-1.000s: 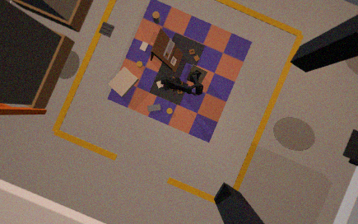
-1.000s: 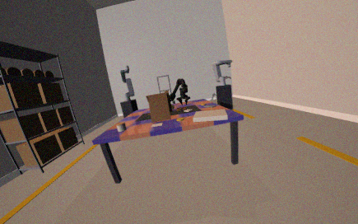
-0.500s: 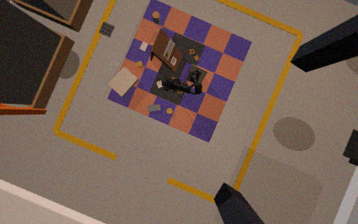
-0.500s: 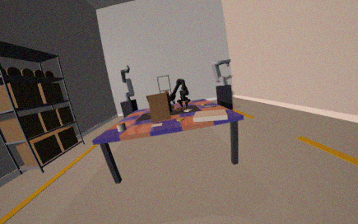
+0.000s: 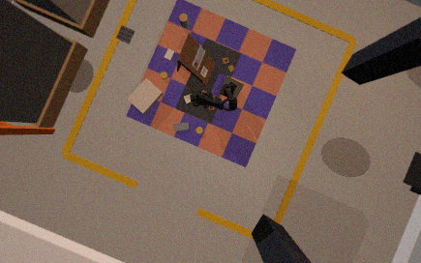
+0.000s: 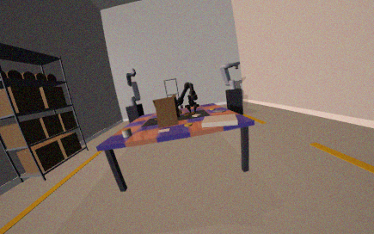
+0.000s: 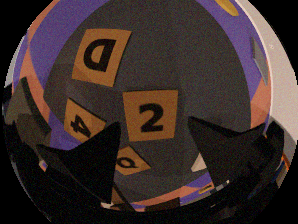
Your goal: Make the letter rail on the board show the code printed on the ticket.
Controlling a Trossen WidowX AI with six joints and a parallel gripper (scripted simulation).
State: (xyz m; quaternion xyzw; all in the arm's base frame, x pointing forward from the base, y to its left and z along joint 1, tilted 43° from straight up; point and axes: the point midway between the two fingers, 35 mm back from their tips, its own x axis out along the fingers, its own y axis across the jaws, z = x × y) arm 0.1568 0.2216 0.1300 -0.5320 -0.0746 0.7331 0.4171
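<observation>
My gripper [image 7: 154, 123] [image 5: 199, 100] is open and empty, pointing down over the dark mat, with its fingertips either side of the loose 2 tile [image 7: 150, 115]. Their height above it is hard to tell. The D tile [image 7: 101, 57] lies up-left of it in the wrist view, the 4 tile [image 7: 84, 121] lower left, and the Q tile [image 7: 131, 161] below, partly behind a finger. Two more tiles [image 5: 225, 60] [image 5: 231, 68] lie nearer the board. The brown board [image 5: 186, 52] [image 6: 166, 112] stands with its pale rail [image 5: 199, 54] and white ticket [image 5: 204, 72]; their lettering is unreadable here.
A white card [image 5: 188, 99] [image 7: 199, 163] lies by the gripper. A cream box [image 5: 144, 96] [image 6: 220, 121], a grey block [image 5: 181, 127] [image 7: 260, 57], yellow discs [image 5: 199, 130] [image 5: 164, 75] and a can [image 5: 184, 19] [image 6: 126, 133] are near the counter's edges.
</observation>
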